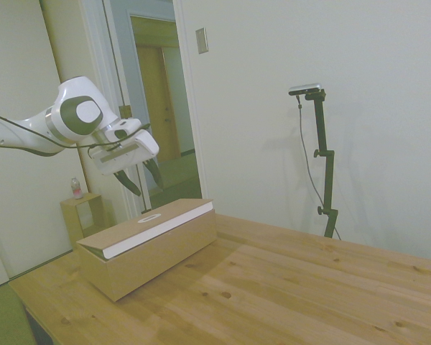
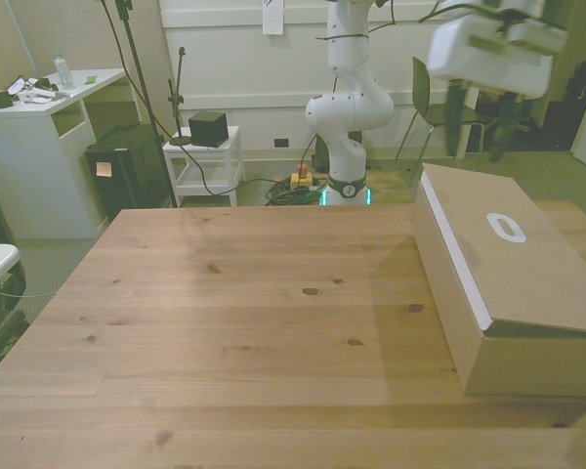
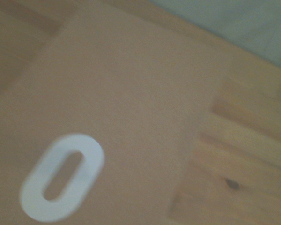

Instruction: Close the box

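Pale walls and a doorway are seen behind the wooden bench point(image 1: 287, 287). At lower left of the side view the box point(image 1: 147, 248) is found with its lid point(image 1: 154, 219) lowered, a white strip showing beneath. The gripper point(image 1: 145, 178) hangs above, jaws parted and empty. Closing appears nearly done; final pressing may remain.
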### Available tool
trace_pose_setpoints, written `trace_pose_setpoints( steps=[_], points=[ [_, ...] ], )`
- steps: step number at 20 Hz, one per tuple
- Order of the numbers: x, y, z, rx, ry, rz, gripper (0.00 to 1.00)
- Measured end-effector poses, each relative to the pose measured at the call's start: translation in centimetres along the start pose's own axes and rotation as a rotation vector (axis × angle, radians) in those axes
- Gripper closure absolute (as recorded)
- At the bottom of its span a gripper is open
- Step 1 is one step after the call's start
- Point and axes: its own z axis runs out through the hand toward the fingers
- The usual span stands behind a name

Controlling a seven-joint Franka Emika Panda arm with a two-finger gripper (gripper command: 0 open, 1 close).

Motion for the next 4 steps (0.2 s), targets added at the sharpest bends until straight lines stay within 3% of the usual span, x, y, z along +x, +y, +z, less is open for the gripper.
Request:
trace_pose_setpoints(
  steps=[4],
  points=[
    [-1.0,10.1,3.5,0.017,-0.066,0.113,0.00]
  ],
)
